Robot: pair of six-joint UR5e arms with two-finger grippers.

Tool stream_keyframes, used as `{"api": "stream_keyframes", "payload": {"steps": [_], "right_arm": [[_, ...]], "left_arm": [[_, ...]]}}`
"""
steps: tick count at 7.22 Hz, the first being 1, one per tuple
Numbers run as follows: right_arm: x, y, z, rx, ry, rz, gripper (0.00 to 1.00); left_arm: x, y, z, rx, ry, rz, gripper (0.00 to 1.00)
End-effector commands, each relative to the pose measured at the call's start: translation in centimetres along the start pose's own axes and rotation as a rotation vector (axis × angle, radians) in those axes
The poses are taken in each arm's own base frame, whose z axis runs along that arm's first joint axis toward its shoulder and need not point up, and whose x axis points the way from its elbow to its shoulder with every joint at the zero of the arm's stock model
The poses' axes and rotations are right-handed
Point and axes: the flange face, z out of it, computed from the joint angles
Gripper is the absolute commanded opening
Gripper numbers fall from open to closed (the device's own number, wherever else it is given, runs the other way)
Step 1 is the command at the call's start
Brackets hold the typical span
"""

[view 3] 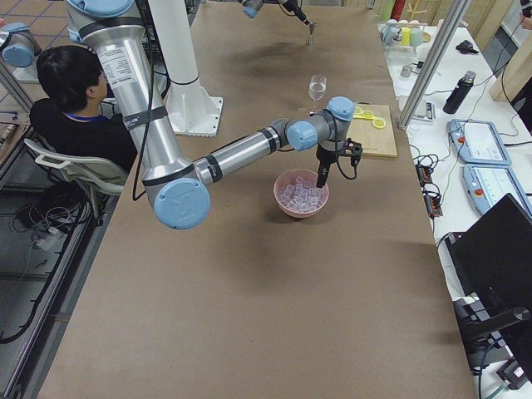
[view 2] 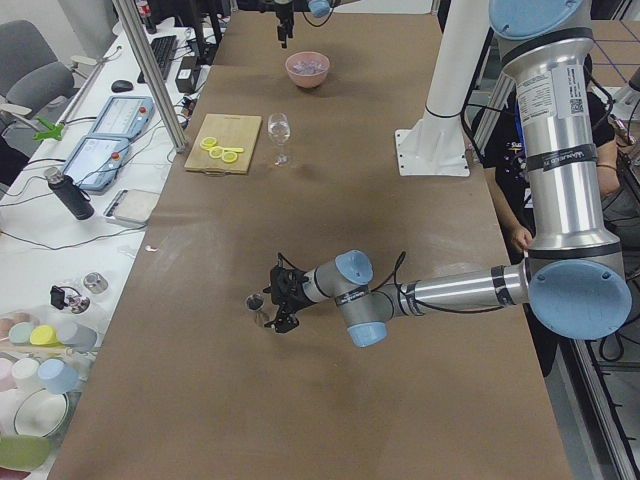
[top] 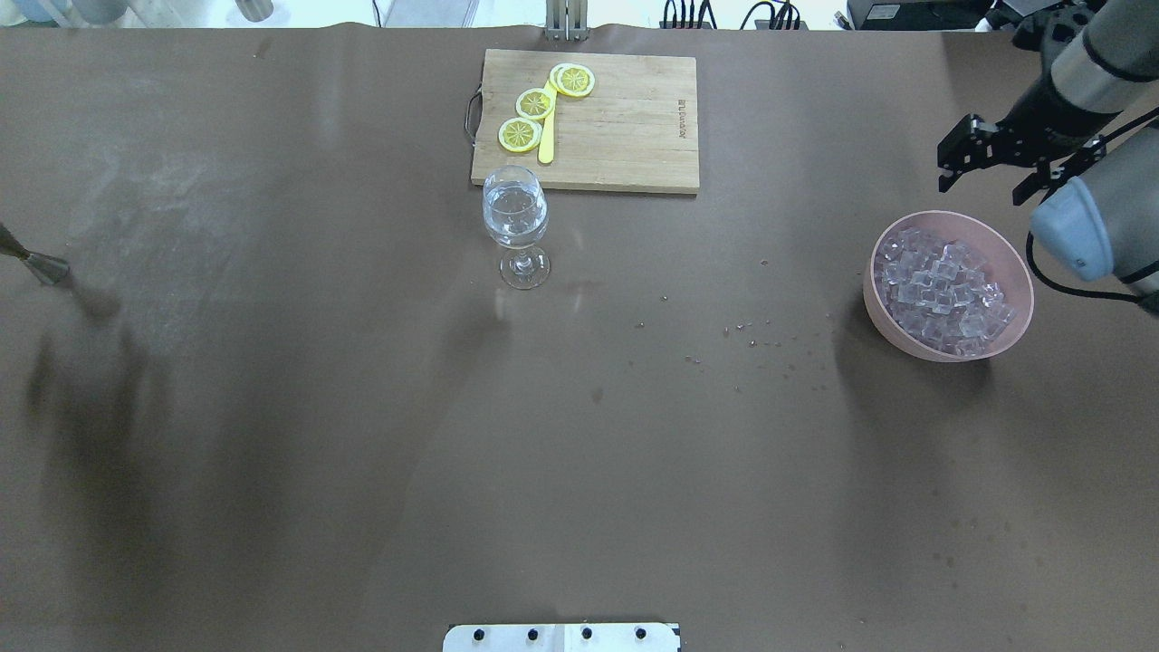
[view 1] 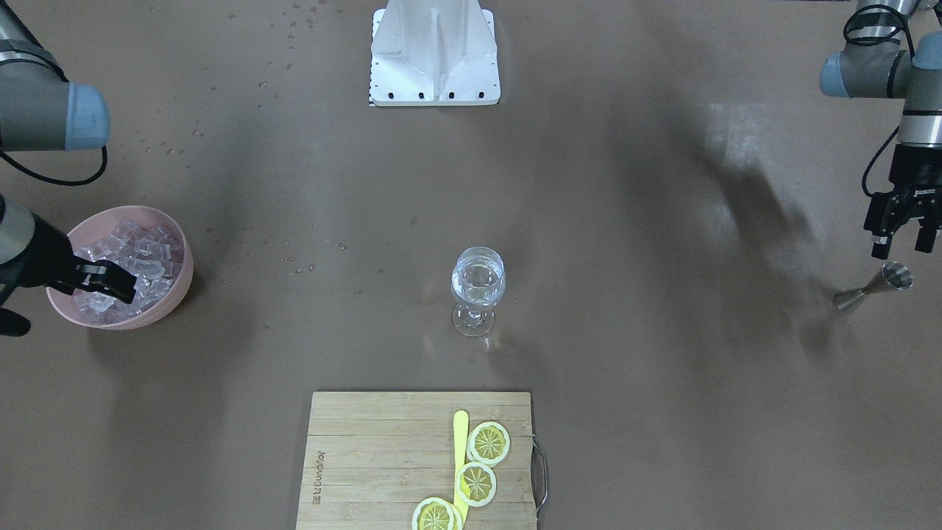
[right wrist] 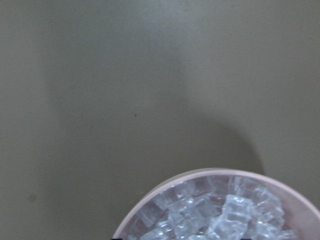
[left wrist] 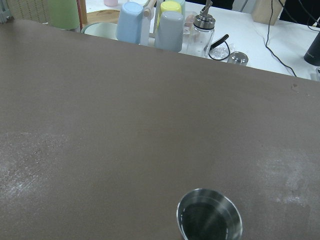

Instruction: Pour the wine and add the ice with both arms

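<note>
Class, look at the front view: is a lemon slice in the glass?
No, all three slices lie on the board, apart from the glass.

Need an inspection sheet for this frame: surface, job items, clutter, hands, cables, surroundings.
Surface: brown table cover; small specks between glass and bowl.
Job's things: ice in pink bowl; wine glass upright, clear contents; metal measuring cup.
Clutter: cutting board with three lemon slices and a yellow stick.
Hands: left hand open above the measuring cup; right hand open over the bowl.
Cables: black cables hang in loops near each hand.
Surroundings: seated person; side benches with cups and tablets.
</note>
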Motion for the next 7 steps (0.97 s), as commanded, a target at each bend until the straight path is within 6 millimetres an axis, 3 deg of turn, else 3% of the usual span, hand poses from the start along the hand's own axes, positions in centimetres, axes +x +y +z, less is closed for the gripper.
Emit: {"api": "stream_keyframes", "payload": {"steps": [1, 3, 7], "right_arm": [[-2.9, 2.3, 2.6, -0.008, -0.003, -0.036, 0.76], [-1.3, 3.8, 2.0, -0.001, -0.007, -0.043, 0.77], [3.1, 4.6, 3.3, -0.02, 0.028, -0.067, 0.77]], "left_arm": [[0.2, 1.5, 0.1, 0.042, -0.025, 0.032, 0.98], [2.3, 3.5, 0.6, 0.084, -0.029, 0.076, 0.98], [1.9, 4.6, 1.9, 0.074, -0.046, 0.088, 0.98]]}}
